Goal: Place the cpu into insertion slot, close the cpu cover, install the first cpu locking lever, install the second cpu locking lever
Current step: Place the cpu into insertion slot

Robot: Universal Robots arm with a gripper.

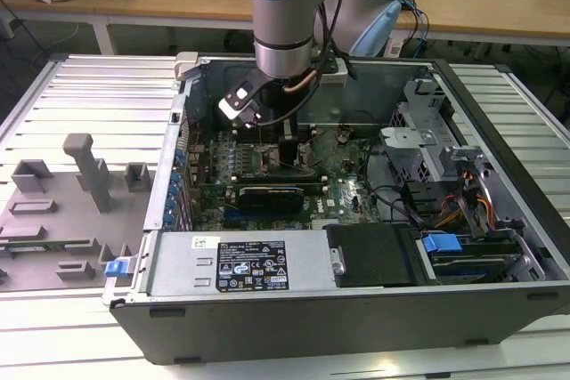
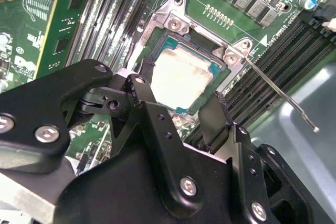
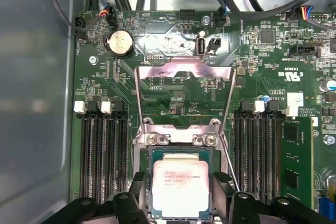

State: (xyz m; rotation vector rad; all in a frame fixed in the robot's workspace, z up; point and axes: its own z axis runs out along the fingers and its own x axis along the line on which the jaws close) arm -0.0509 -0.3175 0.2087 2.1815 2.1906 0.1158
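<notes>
On the slatted worktop [image 1: 80,95] lies an open computer case [image 1: 356,309], and the arm [image 1: 285,24] reaches straight down into it over the green board [image 3: 94,66]. Beyond the slot, on the side away from the jaws, the cover [image 3: 184,72] stands flipped open, its square window showing board behind it. The slot [image 3: 178,153] sits between two banks of long black memory slots [image 3: 102,150], with its dark rim showing around the chip. In both wrist views the cpu [image 3: 180,187] lies flat inside the slot, directly between the jaws and just below them. The jaws are spread, one finger flanking each of two opposite edges. They appear released, with a sliver of rim visible between finger and chip, so I judge the cpu seated rather than gripped. It is nearly square with no marked long axis; its top is pale silver-grey with faint print, and its border is teal. A thin lever [image 2: 281,95] angles free away from one corner of the slot, unlatched.
</notes>
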